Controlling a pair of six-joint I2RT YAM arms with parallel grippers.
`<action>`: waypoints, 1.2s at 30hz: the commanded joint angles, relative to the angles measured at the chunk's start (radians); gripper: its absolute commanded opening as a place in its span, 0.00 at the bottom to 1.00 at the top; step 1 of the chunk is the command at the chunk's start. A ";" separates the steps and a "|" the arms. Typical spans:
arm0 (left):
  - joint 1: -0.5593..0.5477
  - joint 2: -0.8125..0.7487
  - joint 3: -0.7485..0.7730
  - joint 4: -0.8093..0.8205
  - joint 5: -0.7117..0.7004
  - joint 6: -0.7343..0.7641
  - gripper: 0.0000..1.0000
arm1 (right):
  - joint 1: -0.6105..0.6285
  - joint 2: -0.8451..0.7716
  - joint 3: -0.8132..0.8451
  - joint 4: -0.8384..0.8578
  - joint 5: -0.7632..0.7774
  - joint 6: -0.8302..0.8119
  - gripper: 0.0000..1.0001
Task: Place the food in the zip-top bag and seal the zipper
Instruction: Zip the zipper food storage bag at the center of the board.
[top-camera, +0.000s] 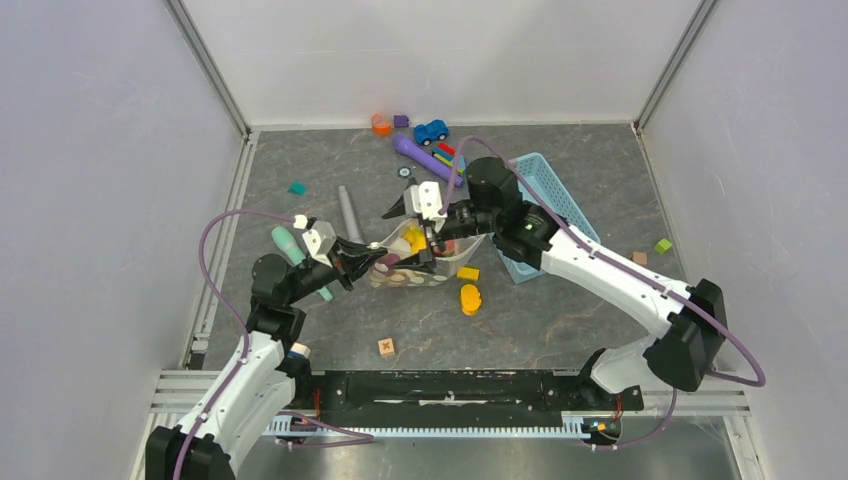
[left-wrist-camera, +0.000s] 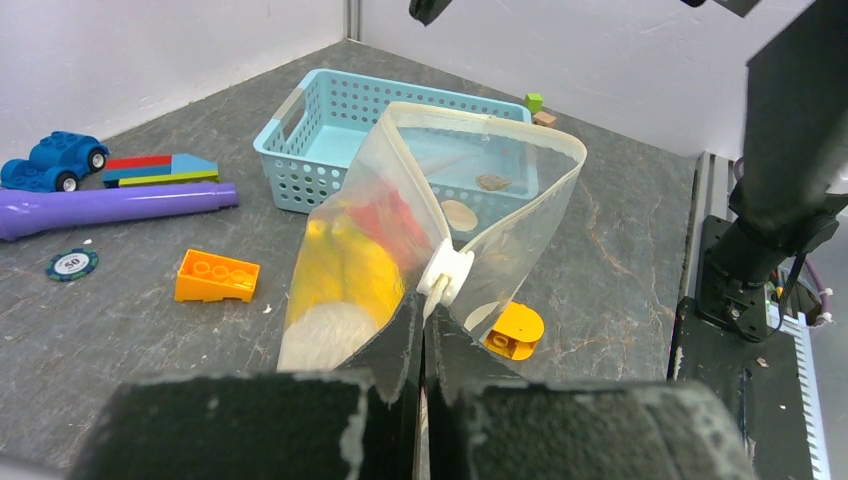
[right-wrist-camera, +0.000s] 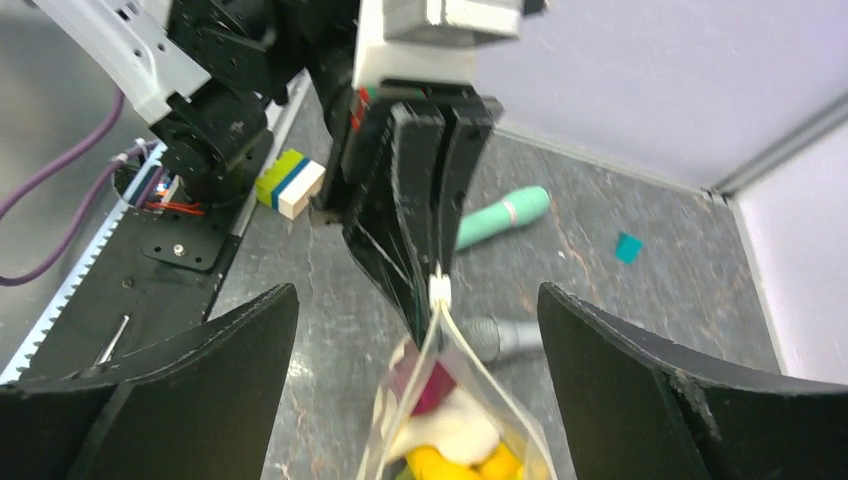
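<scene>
The zip-top bag (top-camera: 425, 265) lies mid-table with its mouth gaping. Its zipper (left-wrist-camera: 500, 122) curves open, and the white slider (left-wrist-camera: 445, 275) sits at the near end. Inside is the food: a yellow piece (left-wrist-camera: 345, 270), a red piece (left-wrist-camera: 395, 215) and a dark red piece (right-wrist-camera: 430, 385). My left gripper (left-wrist-camera: 422, 312) is shut on the bag's end just behind the slider. My right gripper (right-wrist-camera: 417, 292) hangs wide open above the bag (right-wrist-camera: 455, 400), one finger on each side, touching nothing. From above, the left gripper (top-camera: 375, 250) and right gripper (top-camera: 425, 228) face each other.
A light blue basket (top-camera: 545, 215) stands right of the bag. Orange blocks (top-camera: 470, 297) lie in front of it, and another brick (left-wrist-camera: 215, 277) to its side. A purple tube (top-camera: 425, 158), blue car (top-camera: 431, 131), grey cylinder (top-camera: 348, 212) and mint tube (right-wrist-camera: 505, 215) lie behind and left.
</scene>
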 joint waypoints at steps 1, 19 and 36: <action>0.004 -0.018 -0.007 0.018 0.007 -0.022 0.02 | 0.050 0.058 0.102 0.004 0.015 -0.052 0.93; 0.004 -0.022 -0.013 0.016 0.008 -0.017 0.02 | 0.094 0.191 0.212 -0.143 0.081 -0.127 0.49; 0.004 -0.021 -0.014 0.017 0.009 -0.017 0.02 | 0.098 0.196 0.208 -0.179 0.098 -0.138 0.16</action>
